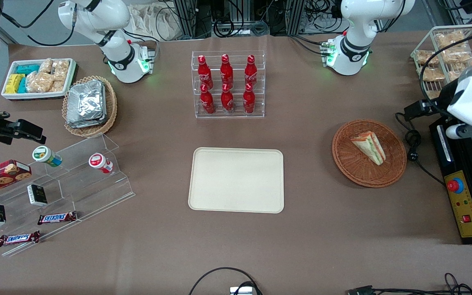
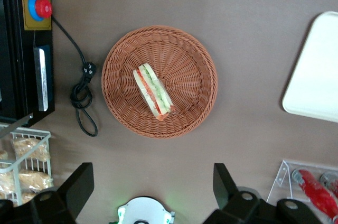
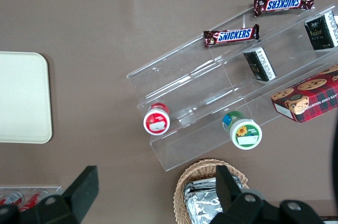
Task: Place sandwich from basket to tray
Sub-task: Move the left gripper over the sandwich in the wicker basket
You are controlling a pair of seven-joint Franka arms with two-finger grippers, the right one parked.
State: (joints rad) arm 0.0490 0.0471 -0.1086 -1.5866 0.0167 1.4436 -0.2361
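Note:
The sandwich (image 1: 369, 146) is a pale triangular wedge with red, green and orange layers. It lies in the round reddish-brown wicker basket (image 1: 355, 168) toward the working arm's end of the table. The cream tray (image 1: 236, 180) sits bare in the middle of the table, beside the basket. In the left wrist view the sandwich (image 2: 152, 91) lies in the basket (image 2: 190, 71), and a corner of the tray (image 2: 317, 76) shows. My gripper (image 2: 152, 184) is open and empty. It hangs high above the table, well apart from the basket. The arm's white wrist (image 1: 471, 100) shows in the front view.
A clear rack of red bottles (image 1: 228, 84) stands farther from the front camera than the tray. A black control box with a red button (image 1: 461, 196) and a coiled cable (image 1: 413, 141) lie beside the basket. A wire rack of bagged snacks (image 1: 445, 53) stands at the working arm's end.

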